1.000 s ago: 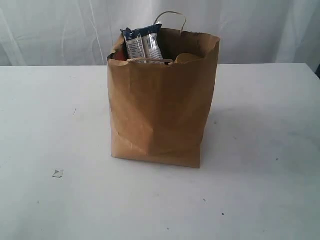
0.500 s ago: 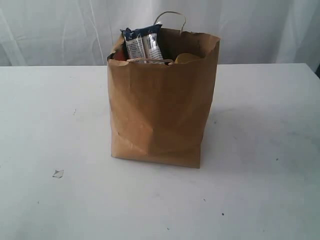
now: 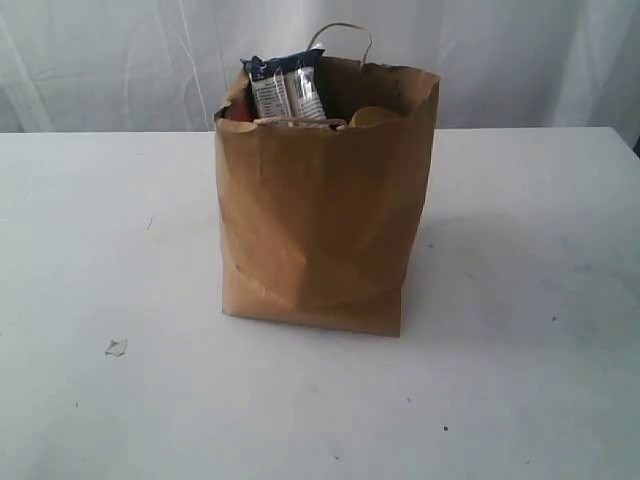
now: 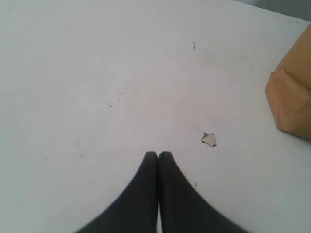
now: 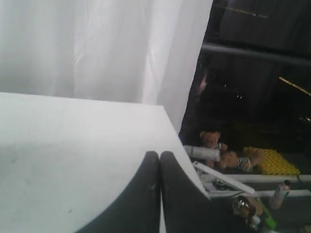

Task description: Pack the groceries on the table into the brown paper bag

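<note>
The brown paper bag (image 3: 322, 200) stands upright in the middle of the white table (image 3: 110, 230). Out of its mouth sticks the long blue-white packet (image 3: 285, 88), with a tan lid (image 3: 372, 116) and a bit of red (image 3: 236, 112) showing at the rim. The other groceries are hidden. Neither arm appears in the exterior view. My left gripper (image 4: 158, 155) is shut and empty over bare tabletop, with a lower corner of the bag (image 4: 291, 99) off to one side. My right gripper (image 5: 160, 155) is shut and empty, raised and pointing toward the table's far corner (image 5: 165, 109).
A small torn paper scrap (image 3: 116, 347) (image 4: 209, 140) lies on the table left of the bag. A white curtain (image 3: 120, 60) hangs behind. Past the table edge in the right wrist view is dark room clutter (image 5: 233, 160).
</note>
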Available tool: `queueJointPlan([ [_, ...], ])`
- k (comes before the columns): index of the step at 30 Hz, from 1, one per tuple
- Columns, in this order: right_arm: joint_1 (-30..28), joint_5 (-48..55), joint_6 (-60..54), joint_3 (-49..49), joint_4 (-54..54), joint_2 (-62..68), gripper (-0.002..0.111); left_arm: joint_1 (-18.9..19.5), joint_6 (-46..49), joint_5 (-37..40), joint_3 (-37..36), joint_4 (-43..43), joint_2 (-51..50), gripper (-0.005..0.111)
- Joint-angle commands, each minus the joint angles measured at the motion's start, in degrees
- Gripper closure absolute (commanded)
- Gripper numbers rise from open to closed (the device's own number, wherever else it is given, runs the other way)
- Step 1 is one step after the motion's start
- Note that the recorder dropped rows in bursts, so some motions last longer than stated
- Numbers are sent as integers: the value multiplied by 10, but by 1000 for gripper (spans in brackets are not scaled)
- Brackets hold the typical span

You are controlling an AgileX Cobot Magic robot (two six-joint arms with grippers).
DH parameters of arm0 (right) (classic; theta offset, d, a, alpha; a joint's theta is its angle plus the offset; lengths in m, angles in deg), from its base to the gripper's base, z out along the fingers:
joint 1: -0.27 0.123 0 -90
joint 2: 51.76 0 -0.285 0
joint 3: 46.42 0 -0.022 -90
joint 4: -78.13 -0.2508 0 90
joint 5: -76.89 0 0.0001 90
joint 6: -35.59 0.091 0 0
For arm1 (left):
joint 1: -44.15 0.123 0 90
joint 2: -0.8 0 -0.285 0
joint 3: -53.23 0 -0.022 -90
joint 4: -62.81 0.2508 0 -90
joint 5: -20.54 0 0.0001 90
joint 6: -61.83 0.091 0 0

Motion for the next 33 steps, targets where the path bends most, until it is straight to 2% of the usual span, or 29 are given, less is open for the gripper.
queueJointPlan([
  [1, 1, -47, 30, 86, -41, -2, 108, -3, -2, 1, 0, -6, 3, 107],
  [2, 1, -47, 27, 96, -77, -2, 108, -3, -2, 1, 0, -6, 3, 107],
  [4, 0, -91, -81, 138, -194, -2, 108, -3, -2, 1, 0, -6, 3, 107],
  [6, -1, -134, -226, 179, -354, -2, 108, -3, -2, 1, 0, -6, 3, 107],
  [8, -17, -212, -329, 196, -433, -2, 108, -3, -2, 1, 0, -6, 3, 107],
  [12, -96, -255, -341, 196, -414, -2, 108, -3, -2, 1, 0, -6, 3, 107],
  [13, -100, -254, -339, 196, -401, -2, 108, -3, -2, 1, 0, -6, 3, 107],
  [15, -101, -228, -309, 196, -359, -2, 108, -3, -2, 1, 0, -6, 3, 107],
  [17, -106, -143, -213, 196, -329, -2, 108, -3, -2, 1, 0, -6, 3, 107],
  [20, -109, -145, -157, 196, -298, -2, 108, -3, -2, 1, 0, -6, 3, 107],
  [33, -109, -145, -151, 196, -303, -2, 108, -4, -2, 6, 0, -6, 22, 107],
])
